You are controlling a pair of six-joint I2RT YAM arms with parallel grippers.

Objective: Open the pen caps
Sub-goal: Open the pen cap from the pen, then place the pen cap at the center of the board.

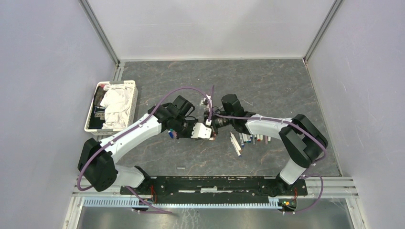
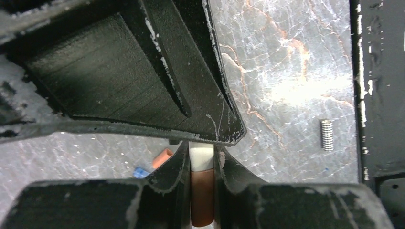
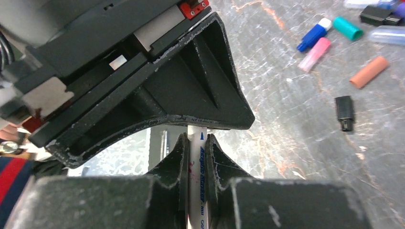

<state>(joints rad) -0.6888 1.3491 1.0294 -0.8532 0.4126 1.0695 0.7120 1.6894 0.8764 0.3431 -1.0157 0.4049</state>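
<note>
Both grippers meet over the middle of the table on one pen. My left gripper [image 1: 203,130] [image 2: 202,152] is shut on the pen's brown cap [image 2: 202,195], with the white barrel [image 2: 201,156] showing just beyond it. My right gripper [image 1: 216,122] [image 3: 196,143] is shut on the same pen's white barrel with blue print [image 3: 197,171]. Several more pens [image 1: 248,139] lie in a row to the right of the grippers. Loose caps lie on the table: blue [image 3: 313,34], teal [image 3: 347,27], pink [image 3: 315,53], orange [image 3: 369,72] [image 2: 162,157] and black [image 3: 344,112].
A white basket [image 1: 117,84] with white cloth stands at the left of the table. A small grey ribbed cylinder [image 2: 326,135] lies on the table near the black base rail [image 1: 215,183]. Grey walls close in the table on three sides.
</note>
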